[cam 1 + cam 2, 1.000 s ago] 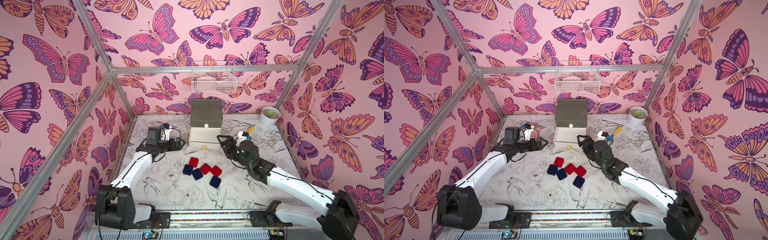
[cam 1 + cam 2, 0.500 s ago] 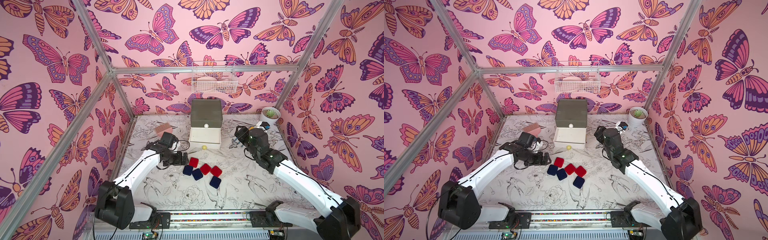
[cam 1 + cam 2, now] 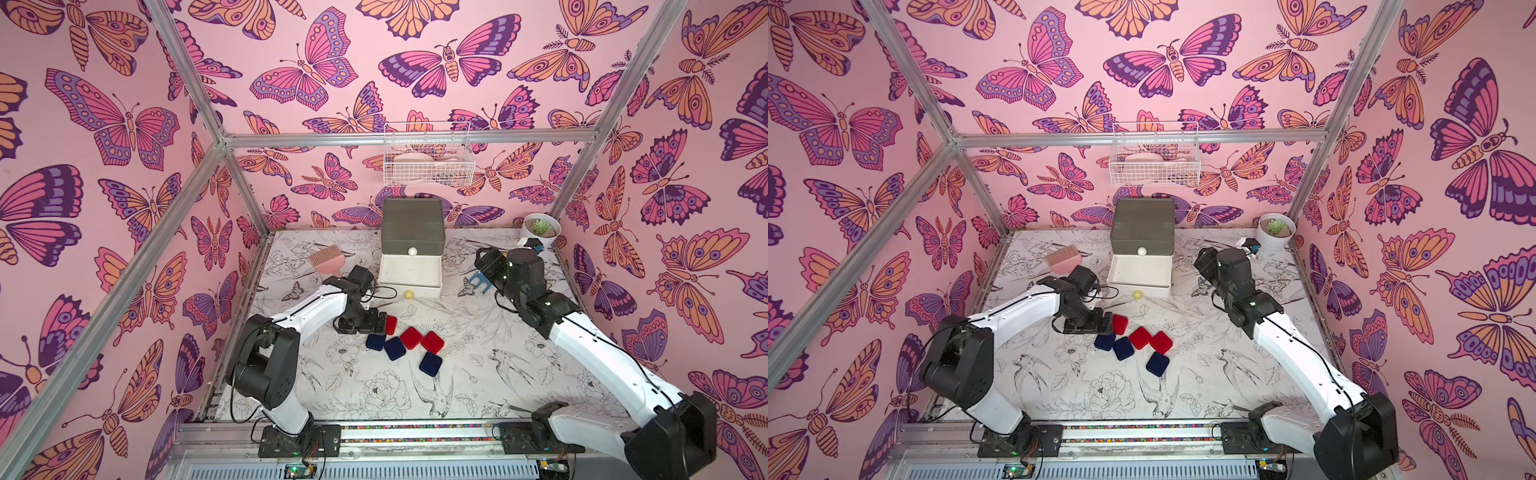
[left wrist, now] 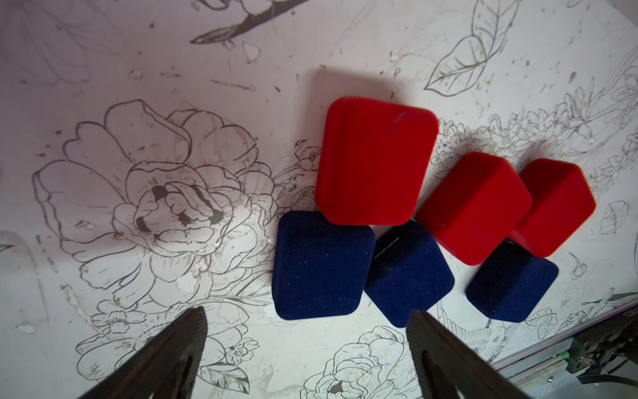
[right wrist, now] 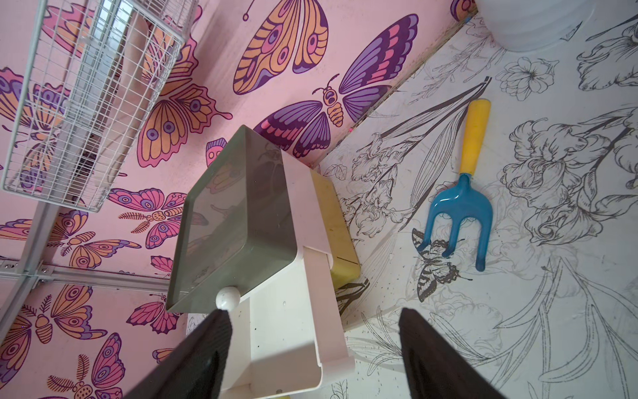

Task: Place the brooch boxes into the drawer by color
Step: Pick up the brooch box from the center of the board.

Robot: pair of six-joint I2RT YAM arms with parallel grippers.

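While the left gripper (image 4: 307,312) is hovering open over the brooch boxes (image 3: 411,337) clustered in front of the drawer (image 3: 412,226), the right gripper (image 5: 314,312) is hanging open, empty. Boxes are probably light, stiff and velvety, so pinching opposite side walls looks best.

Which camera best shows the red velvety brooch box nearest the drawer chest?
Left wrist view: the red velvety brooch box appears large, whole and unobstructed. Both top views show it small, close against the left gripper. The right wrist view misses it.

Left arm (image 3: 307,309) bends low, left tool (image 4: 306,312) facing down, jaws spread wide. Right arm (image 3: 582,336) reaches forward, right tool (image 5: 316,314) raised, jaws apart, empty.
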